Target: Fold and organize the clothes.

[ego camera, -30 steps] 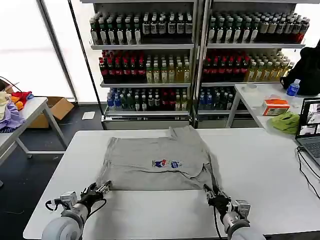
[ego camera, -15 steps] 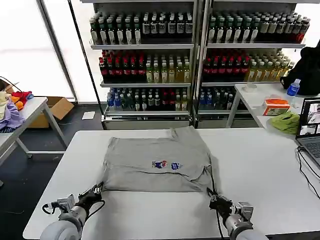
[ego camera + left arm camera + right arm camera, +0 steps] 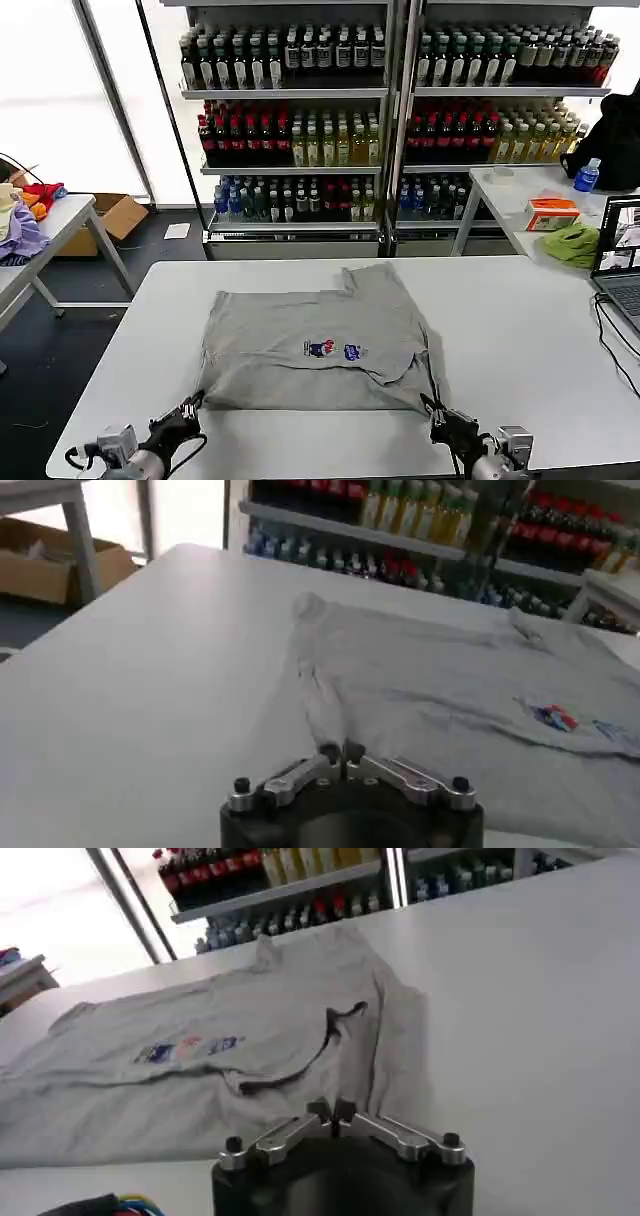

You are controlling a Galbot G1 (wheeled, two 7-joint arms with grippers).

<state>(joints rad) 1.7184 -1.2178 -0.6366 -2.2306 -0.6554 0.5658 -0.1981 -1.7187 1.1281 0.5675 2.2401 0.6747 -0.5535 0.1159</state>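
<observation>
On table: shirt flat, collar to the right.

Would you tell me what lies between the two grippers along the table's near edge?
The grey shirt's near side, with bare white table below it, between left gripper and right gripper in the head view.

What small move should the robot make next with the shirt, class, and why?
Probably let go. Both hands, left and right, are shut on the near side of the shirt at its two corners, close to the near edge of the table. The shirt already lies mostly flat, its print up, so more pulling toward the robot might drag the side off that edge; one sleeve remains bunched.
</observation>
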